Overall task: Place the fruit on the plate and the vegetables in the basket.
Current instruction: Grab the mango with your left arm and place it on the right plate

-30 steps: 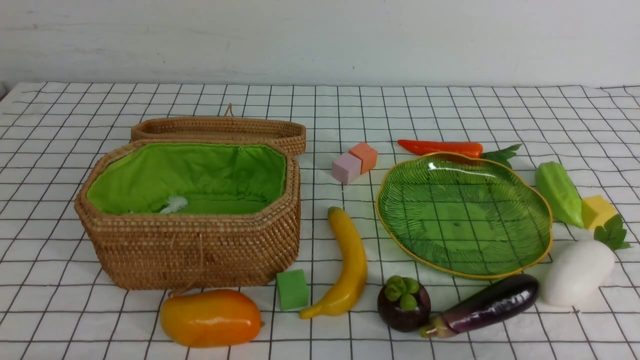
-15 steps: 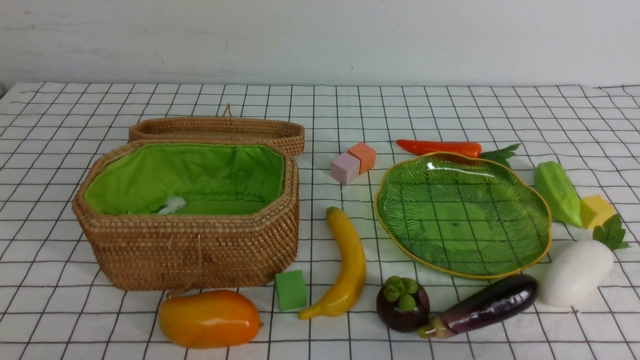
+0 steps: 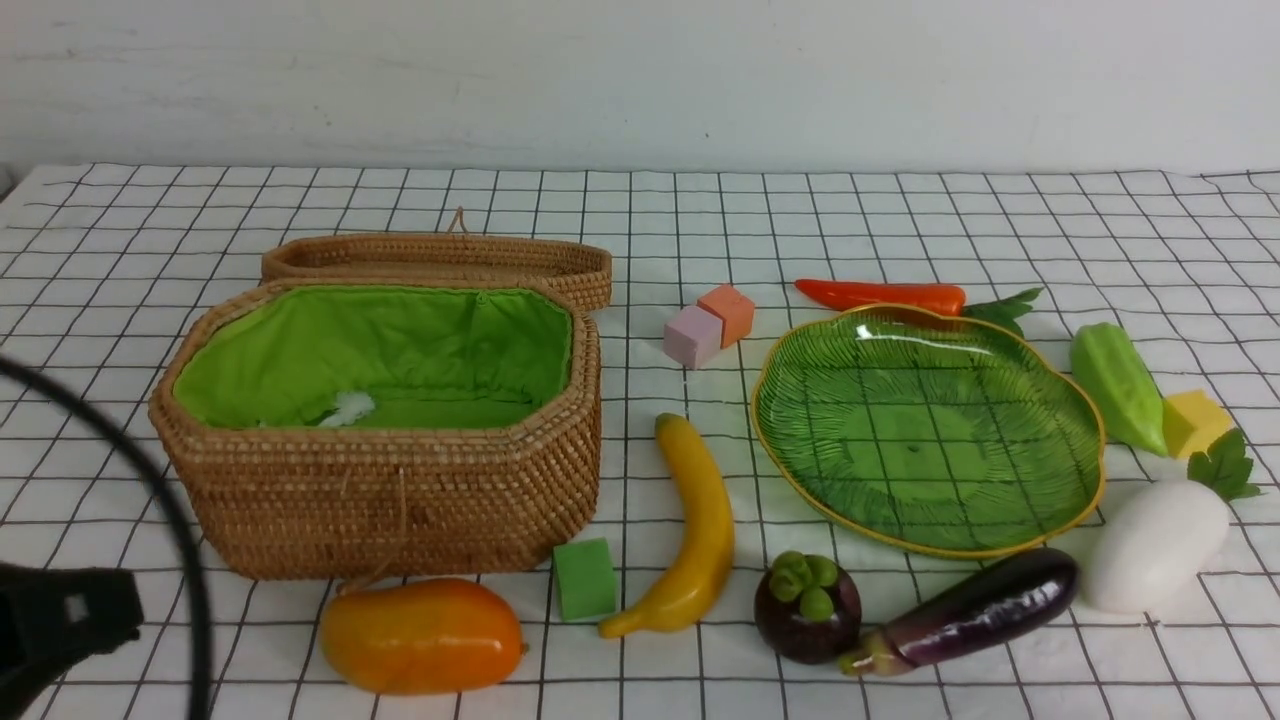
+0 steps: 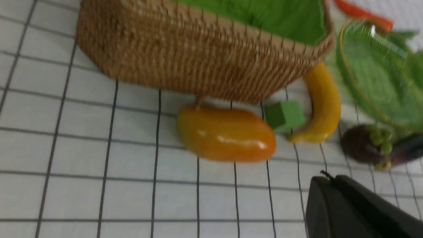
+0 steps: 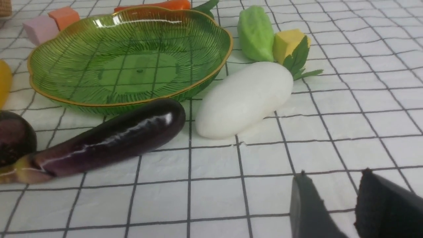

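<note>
My left gripper [image 4: 327, 177] is shut and empty, well above the cloth, short of the orange-yellow mango [image 4: 226, 134] that lies in front of the wicker basket [image 3: 390, 500]. Only that arm's black body [image 3: 60, 620] shows in the front view. The basket is open and green-lined. Banana [image 3: 695, 530] lies between basket and green leaf plate [image 3: 930, 430], which is empty; mangosteen lies in front of the plate. My right gripper [image 5: 334, 173] is open and empty, near the eggplant [image 5: 112, 138] and white radish [image 5: 244, 99]. Carrot [image 3: 880, 296] and gourd [image 3: 1115, 385] lie behind and right of the plate.
Small cubes sit among the produce: a green cube [image 3: 584, 578] beside the banana, a pink cube [image 3: 692, 336] and an orange cube [image 3: 728, 310] left of the plate, and a yellow cube [image 3: 1192, 420] by the gourd. The basket lid [image 3: 440, 258] lies open behind it.
The left arm and its cable have come into the front view's lower left corner. No fruit or vegetable has moved.
</note>
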You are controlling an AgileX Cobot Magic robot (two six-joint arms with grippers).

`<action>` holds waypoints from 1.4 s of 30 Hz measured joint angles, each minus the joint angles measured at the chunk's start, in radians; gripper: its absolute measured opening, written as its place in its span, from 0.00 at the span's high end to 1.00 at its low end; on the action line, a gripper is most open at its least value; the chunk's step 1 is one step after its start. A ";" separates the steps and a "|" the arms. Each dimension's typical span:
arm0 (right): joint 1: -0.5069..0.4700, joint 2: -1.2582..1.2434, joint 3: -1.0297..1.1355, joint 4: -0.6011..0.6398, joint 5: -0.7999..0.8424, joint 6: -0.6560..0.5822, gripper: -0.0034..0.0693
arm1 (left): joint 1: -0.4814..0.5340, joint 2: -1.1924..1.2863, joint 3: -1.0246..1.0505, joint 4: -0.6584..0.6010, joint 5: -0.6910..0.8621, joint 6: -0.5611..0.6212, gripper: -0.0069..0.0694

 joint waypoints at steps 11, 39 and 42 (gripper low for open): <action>0.000 0.000 0.006 0.271 -0.330 0.409 0.62 | 0.000 0.159 -0.076 -0.191 0.136 0.412 0.93; 0.861 0.505 -1.182 0.290 0.909 -0.010 0.84 | -0.390 0.492 -0.246 0.113 0.213 0.653 0.93; 0.899 0.505 -1.184 0.336 0.909 -0.070 0.84 | -0.390 0.543 -0.246 0.137 0.185 0.714 0.93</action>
